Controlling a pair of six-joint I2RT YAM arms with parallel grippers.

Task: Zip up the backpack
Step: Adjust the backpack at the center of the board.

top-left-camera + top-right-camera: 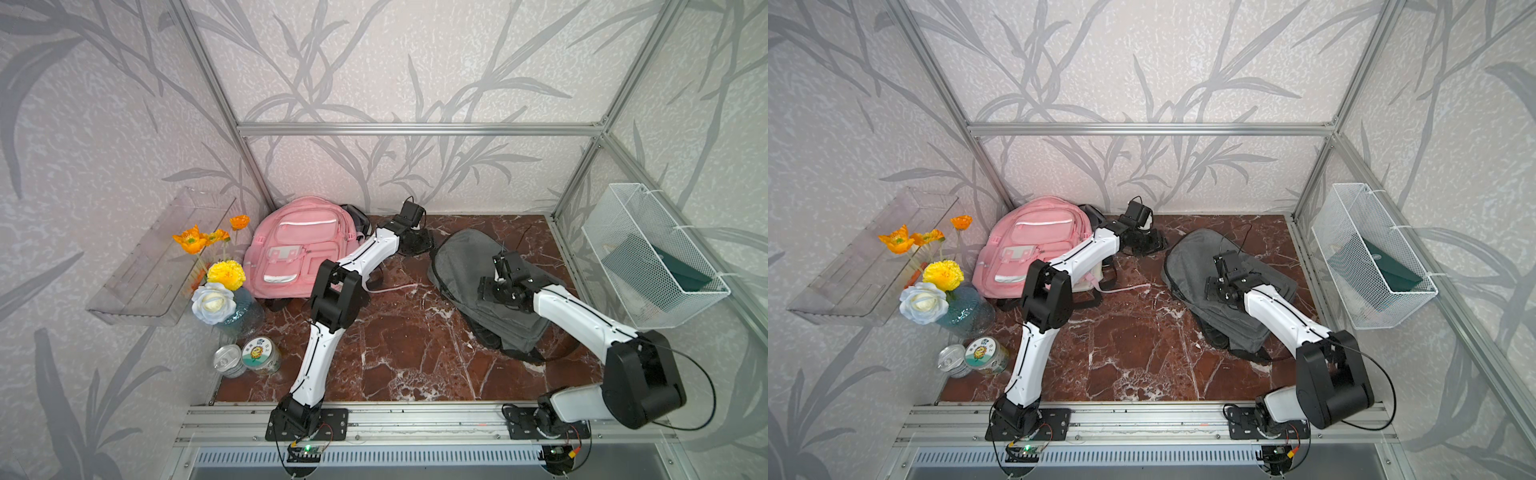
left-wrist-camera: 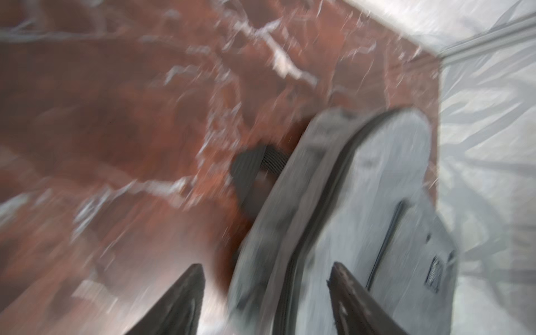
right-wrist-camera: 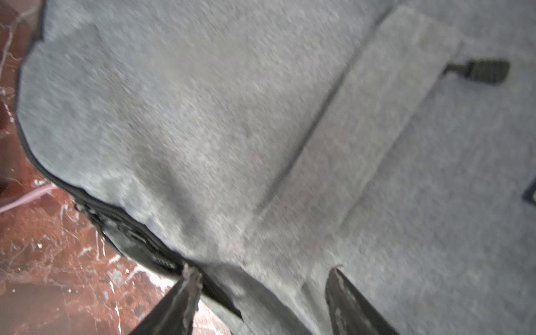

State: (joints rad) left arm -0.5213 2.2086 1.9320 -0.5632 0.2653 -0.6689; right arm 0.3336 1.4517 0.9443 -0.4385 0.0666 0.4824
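left wrist view shows the left gripper (image 2: 265, 265) with fingers spread apart over the rim of the grey backpack (image 2: 377, 174); the right gripper (image 3: 261, 269), also spread, hovers over its fabric beside the dark zipper (image 3: 136, 243). the backpack lies flat on the marble table (image 1: 395, 353), apart from a pink backpack (image 1: 291, 245).

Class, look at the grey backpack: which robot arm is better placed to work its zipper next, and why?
Probably the right. The right gripper hangs open directly over the grey backpack, its dark zipper edge beside one fingertip. The left gripper, also open, sits at the bag's far edge, its view blurred.
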